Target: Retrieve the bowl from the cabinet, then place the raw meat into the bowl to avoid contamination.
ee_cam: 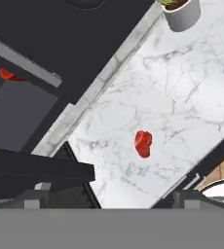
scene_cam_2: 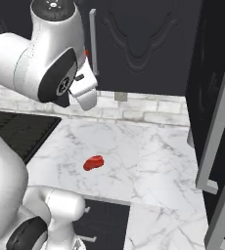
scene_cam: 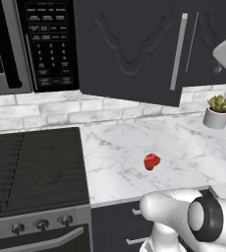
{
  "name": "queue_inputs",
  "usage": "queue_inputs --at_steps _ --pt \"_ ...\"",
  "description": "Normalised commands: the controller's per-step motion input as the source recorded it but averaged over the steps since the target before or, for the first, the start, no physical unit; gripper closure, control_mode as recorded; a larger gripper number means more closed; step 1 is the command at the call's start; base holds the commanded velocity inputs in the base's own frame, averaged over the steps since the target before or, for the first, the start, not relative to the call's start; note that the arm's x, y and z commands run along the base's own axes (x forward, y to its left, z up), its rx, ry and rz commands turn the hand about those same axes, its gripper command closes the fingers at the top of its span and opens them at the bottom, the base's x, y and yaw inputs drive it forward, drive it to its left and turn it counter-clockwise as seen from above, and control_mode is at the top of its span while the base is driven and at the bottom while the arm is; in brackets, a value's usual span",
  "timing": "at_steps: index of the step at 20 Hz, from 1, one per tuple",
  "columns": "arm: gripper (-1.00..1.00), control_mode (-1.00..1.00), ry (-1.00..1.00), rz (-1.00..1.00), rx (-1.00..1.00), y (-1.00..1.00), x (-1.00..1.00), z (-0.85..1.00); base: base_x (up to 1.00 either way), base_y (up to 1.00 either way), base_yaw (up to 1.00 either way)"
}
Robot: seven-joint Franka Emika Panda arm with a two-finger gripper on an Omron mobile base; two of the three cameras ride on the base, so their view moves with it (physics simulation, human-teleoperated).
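Note:
The raw meat (scene_cam: 152, 161) (scene_cam_2: 93, 162) (ee_cam: 143, 143) is a small glossy red lump lying alone on the white marble counter (scene_cam: 120, 147). The dark cabinet (scene_cam: 129, 49) (scene_cam_2: 139, 44) (ee_cam: 60, 29) hangs above the counter, with one door swung open at the right (scene_cam_2: 222, 136). A red sliver of the bowl (ee_cam: 7, 74) peeks out of the cabinet's dark inside; the rest of it is hidden. My gripper (ee_cam: 114, 199) is held high by the cabinet, looking down on the counter. It is open, its fingertips (ee_cam: 36, 192) wide apart with nothing between them.
A small white plant pot (scene_cam: 216, 117) (ee_cam: 182, 12) stands at the back right of the counter. The stove (scene_cam: 31, 167) is to the left and the black microwave (scene_cam: 46, 44) above it. The open door's long handle (scene_cam_2: 217, 146) juts out on the right.

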Motion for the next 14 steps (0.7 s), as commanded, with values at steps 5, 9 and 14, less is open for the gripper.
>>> queue_inputs --at_steps 5,9,14 --pt "-1.00 -1.00 0.03 0.02 0.50 -0.19 0.26 -0.18 0.00 0.00 0.00" --pt "-1.00 -1.00 0.12 0.04 0.38 0.03 0.48 -0.07 0.00 0.00 0.00" --pt "-1.00 -1.00 0.12 0.04 0.21 0.13 0.57 -0.01 0.00 0.00 0.00"
